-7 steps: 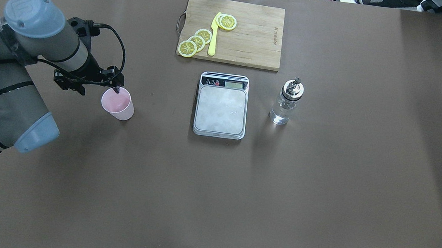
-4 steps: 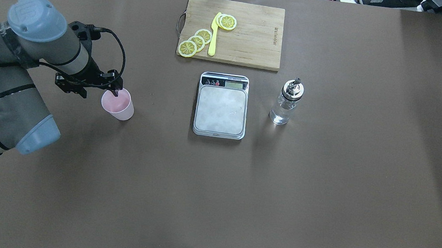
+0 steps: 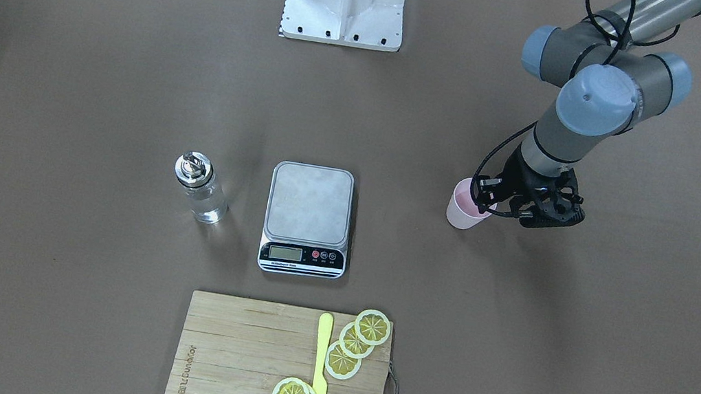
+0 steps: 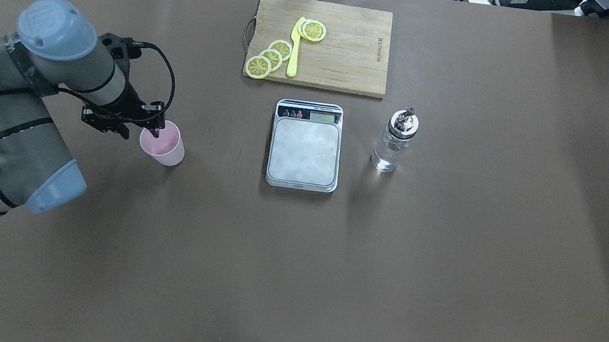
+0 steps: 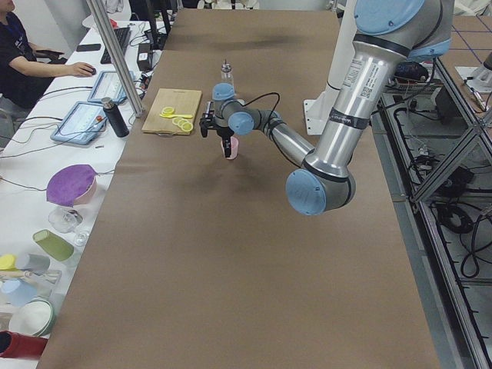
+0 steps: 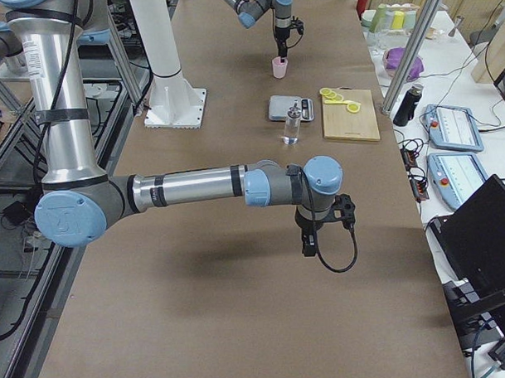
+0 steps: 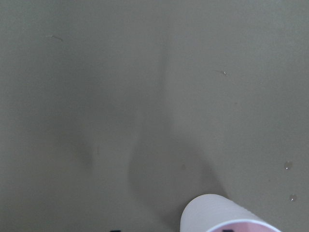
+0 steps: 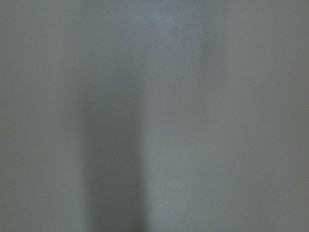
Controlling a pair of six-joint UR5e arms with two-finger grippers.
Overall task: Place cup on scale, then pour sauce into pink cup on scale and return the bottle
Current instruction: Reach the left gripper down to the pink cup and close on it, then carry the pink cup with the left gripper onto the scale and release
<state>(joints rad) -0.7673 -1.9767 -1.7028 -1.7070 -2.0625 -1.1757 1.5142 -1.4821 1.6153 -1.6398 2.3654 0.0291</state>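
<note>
The pale pink cup [image 4: 165, 148] stands upright on the brown table, left of the scale [image 4: 304, 154] and well apart from it. My left gripper [image 4: 155, 131] points down at the cup's near-left rim; the front view shows it at the cup [image 3: 461, 215] rim with one finger inside. In the left wrist view the cup [image 7: 217, 212] fills the bottom edge, and dark fingertips sit wide apart on either side of its wall, and the gripper is partly open and closing. The bottle [image 4: 393, 144] of clear sauce stands right of the scale. My right gripper [image 6: 307, 245] hangs over bare table; I cannot tell its state.
A wooden cutting board [image 4: 347, 49] with lemon slices and a yellow knife lies behind the scale. The robot's white base plate [image 3: 346, 2] sits at the near table edge. A person sits at a side desk in the exterior left view.
My left arm has shifted a little, and its gripper has moved slightly lower and nearer along the cup's rim. The cup, scale and bottle have not moved.
</note>
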